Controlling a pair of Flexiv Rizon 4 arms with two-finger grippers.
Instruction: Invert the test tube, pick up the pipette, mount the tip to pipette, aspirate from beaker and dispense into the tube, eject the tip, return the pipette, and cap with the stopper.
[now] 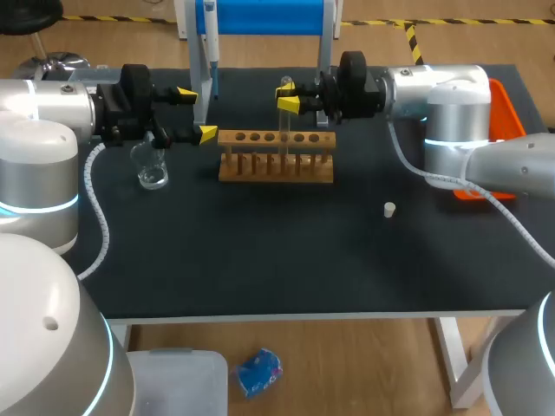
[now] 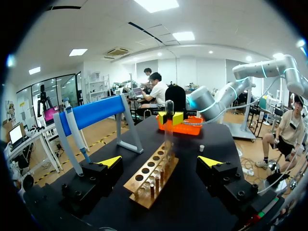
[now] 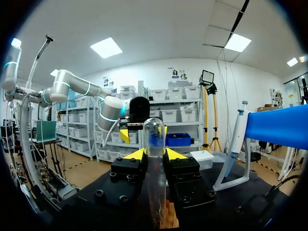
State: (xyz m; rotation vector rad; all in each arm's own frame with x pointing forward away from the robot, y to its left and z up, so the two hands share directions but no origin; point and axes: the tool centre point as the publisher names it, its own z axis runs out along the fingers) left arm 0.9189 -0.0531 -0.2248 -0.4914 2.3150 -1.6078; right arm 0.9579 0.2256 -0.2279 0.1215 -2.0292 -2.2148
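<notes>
While your right hand [image 1: 288, 96] clamps the test tube [image 1: 284, 126] upside down at the rack [image 1: 276, 166], your left hand [image 1: 197, 113] gapes empty beside the beaker [image 1: 153, 169]; the stopper [image 1: 389, 209] lies apart.

We see a black table [image 1: 286, 260]. Toward its far side stands a wooden rack [image 1: 276, 166] with a row of round holes along its top. Behind the rack rises a blue-topped stand [image 1: 260, 16]. An orange tray [image 1: 506, 108] sits at the table's right edge.
</notes>
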